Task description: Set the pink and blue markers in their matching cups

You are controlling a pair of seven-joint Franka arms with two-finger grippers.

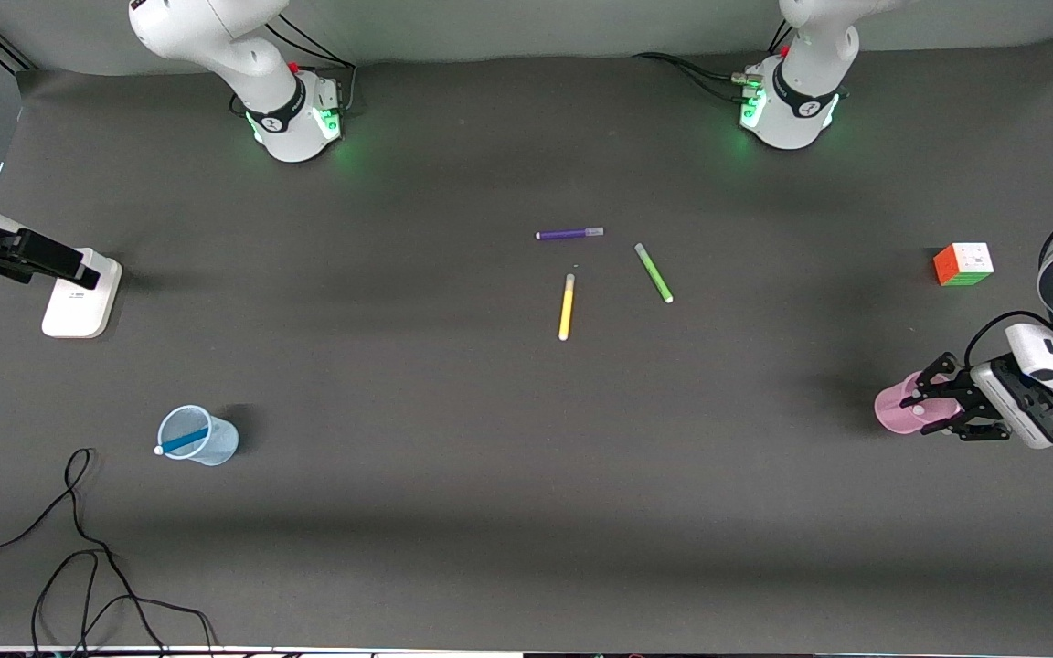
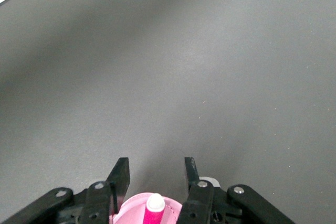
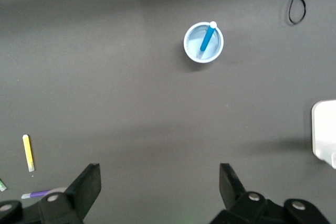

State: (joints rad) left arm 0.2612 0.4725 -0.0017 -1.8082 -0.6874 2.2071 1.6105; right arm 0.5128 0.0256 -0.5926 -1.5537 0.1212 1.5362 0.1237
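— Dark grey bench (image 1: 490,475), pale wall strip along the arm bases. Landmark?

— Yellow pen (image 1: 567,307), lying mid-bench. Just beside it, a green pen (image 1: 654,272) toward the left arm's end; a purple pen (image 1: 569,234) a little farther from the front camera.

— Blue marker?

— Standing tilted inside the blue cup (image 1: 198,435), white end resting over the rim. Blue marker (image 1: 183,441) and cup well apart from the yellow pen, nearer the front camera, toward the right arm's end. Seen from above in the right wrist view: cup (image 3: 203,42) upright, marker (image 3: 207,37) leaning across it.

— Pink one?

— Pink marker (image 2: 155,211) upright in the pink cup (image 1: 903,408), white tip showing above the rim (image 2: 137,209). Cup well apart from the yellow pen, toward the left arm's end, slightly nearer the front camera.

— Claws?

— Left claw (image 1: 933,403) directly over the pink cup, fingers (image 2: 120,177) spread to either side of the marker, touching nothing, released. Right claw (image 3: 160,187) spread wide, empty, hanging high over the bench between the pens and a white block (image 1: 81,294) at the right arm's end.

— Anything else?

— Colour cube (image 1: 963,264) toward the left arm's end, black cable (image 1: 79,548) looping along the bench edge nearest the front camera.
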